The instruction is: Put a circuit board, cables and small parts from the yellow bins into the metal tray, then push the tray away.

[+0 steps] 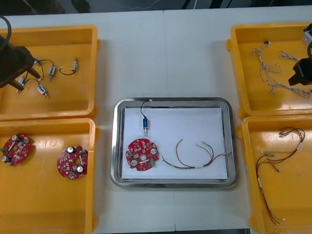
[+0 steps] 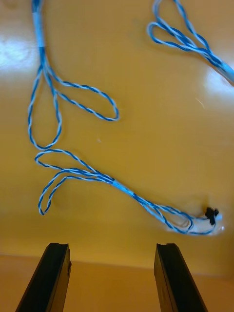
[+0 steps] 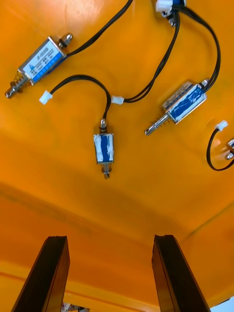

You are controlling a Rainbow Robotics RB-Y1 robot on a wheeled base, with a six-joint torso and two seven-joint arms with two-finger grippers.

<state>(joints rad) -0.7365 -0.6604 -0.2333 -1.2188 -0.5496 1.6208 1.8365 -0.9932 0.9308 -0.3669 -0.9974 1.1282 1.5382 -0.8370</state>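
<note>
So you've got the desk (image 1: pixel 163 54) with four yellow bins (image 1: pixel 43 30) at 10, 8, 2 and 4 o'clock around the metal tray (image 1: pixel 174 184). The tray sits dead centre, I'd guess so both arms can reach it. The left tool (image 3: pixel 109 243) hangs over the 10 o'clock bin, released, fingers apart and grasping nothing. The right tool (image 2: pixel 112 248) is the same deal, spread wide above the 2 o'clock bin. Inside the tray a circuit board (image 1: pixel 142 154) lies at 7 o'clock, a red and yellow cable (image 1: pixel 191 159) is near it at 5 o'clock, and one small metal part (image 1: pixel 145 122) is at 11 o'clock. They're spread out rather than stacked, probably so nothing tangles. What the tray lacks is a twisted blue and white cable (image 2: pixel 122 187). One lies loose on the bin floor right ahead of your right tool's fingers, so that looks like the next grab to me. More small metal parts (image 3: pixel 103 147) lie on the bin floor ahead of the left tool, none of them between its fingers.
</note>
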